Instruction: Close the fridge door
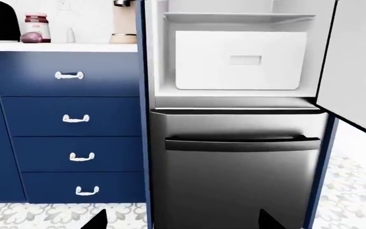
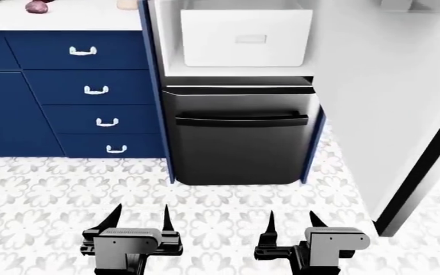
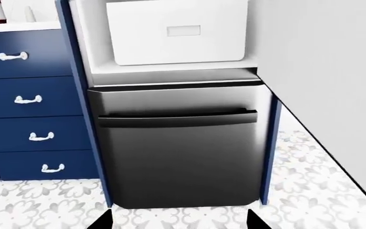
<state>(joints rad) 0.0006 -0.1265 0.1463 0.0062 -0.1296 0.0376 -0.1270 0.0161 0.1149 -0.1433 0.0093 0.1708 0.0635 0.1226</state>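
The fridge door (image 2: 396, 103) stands swung wide open at the right, its plain white inner face toward me and a black edge along its bottom; it also shows in the left wrist view (image 1: 354, 62) and the right wrist view (image 3: 335, 81). Inside the open fridge sits a white bin (image 2: 244, 34). Both grippers hang low over the floor, well short of the door. My left gripper (image 2: 140, 216) is open and empty. My right gripper (image 2: 290, 220) is open and empty too.
Below the open compartment is a dark steel drawer front (image 2: 239, 134) with a horizontal black handle. Blue side panels frame the fridge. Blue cabinet drawers (image 2: 90, 86) with white handles stand at the left under a white counter. The floor is patterned tile.
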